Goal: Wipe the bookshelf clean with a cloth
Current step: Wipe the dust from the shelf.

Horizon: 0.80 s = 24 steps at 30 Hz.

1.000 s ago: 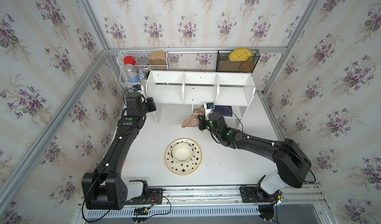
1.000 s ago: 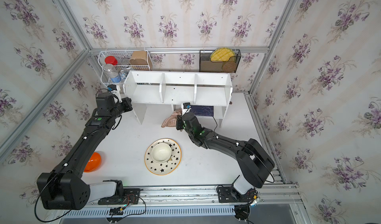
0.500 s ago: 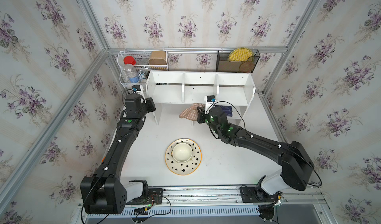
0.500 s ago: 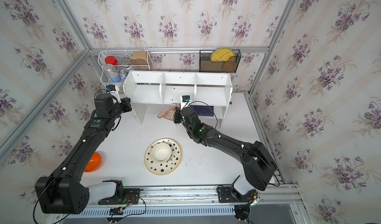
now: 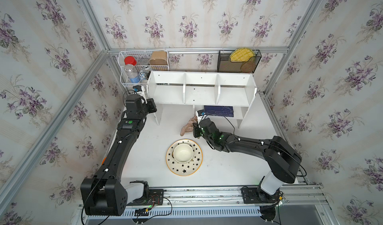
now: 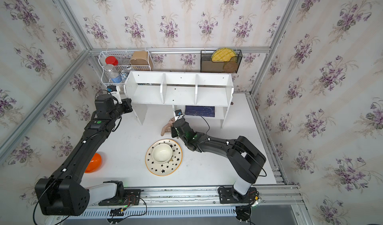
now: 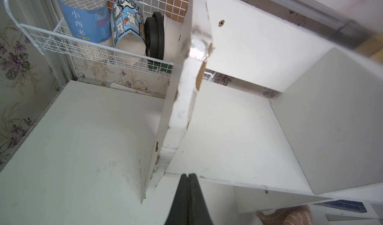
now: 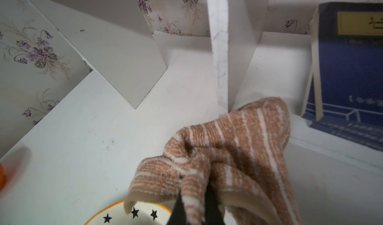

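Observation:
The white bookshelf (image 5: 199,95) (image 6: 176,94) stands at the back of the table, its three top compartments bare. The brown striped cloth (image 5: 188,125) (image 6: 166,128) (image 8: 238,143) hangs bunched in front of the shelf's middle leg, just above the table. My right gripper (image 8: 194,192) (image 5: 195,129) is shut on a fold of it. My left gripper (image 7: 189,175) is shut and holds nothing. Its tips sit at the front edge of the bookshelf (image 7: 238,130), next to the left side panel.
A star-patterned plate (image 5: 186,171) with a cream bowl (image 5: 183,153) lies just in front of the cloth. A dark blue book (image 5: 218,111) lies on the small lower shelf. A white wire basket rack (image 5: 143,68) and black mesh organizer (image 5: 238,63) hang behind. An orange object (image 6: 94,162) lies under the left arm.
My right gripper carried the cloth up toward the shelf's front edge, then came back down and nearer the plate. The left arm has barely moved.

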Each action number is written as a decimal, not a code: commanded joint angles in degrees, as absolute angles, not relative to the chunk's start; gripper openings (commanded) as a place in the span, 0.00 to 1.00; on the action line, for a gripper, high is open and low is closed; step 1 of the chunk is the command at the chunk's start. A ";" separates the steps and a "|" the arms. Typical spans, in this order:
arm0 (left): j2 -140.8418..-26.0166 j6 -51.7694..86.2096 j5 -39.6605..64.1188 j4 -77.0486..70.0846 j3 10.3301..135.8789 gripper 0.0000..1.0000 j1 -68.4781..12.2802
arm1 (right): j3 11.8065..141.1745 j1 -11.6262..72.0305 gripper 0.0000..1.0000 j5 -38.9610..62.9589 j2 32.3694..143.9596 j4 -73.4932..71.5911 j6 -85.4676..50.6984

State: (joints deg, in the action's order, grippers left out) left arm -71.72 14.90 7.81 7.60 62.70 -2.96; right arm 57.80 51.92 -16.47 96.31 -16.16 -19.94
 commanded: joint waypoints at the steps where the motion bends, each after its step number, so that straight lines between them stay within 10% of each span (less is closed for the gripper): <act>1: -71.58 14.11 8.35 6.06 62.45 0.00 -2.99 | 61.52 51.94 0.00 -19.45 94.97 -16.47 -18.47; 15: -71.37 13.60 7.74 5.80 61.84 0.00 -3.08 | 67.51 51.57 0.00 -29.23 89.97 -12.99 -14.49; 24: -71.07 13.24 7.29 5.89 61.89 0.00 -3.08 | 54.31 36.63 0.00 -27.84 72.52 -6.96 -17.42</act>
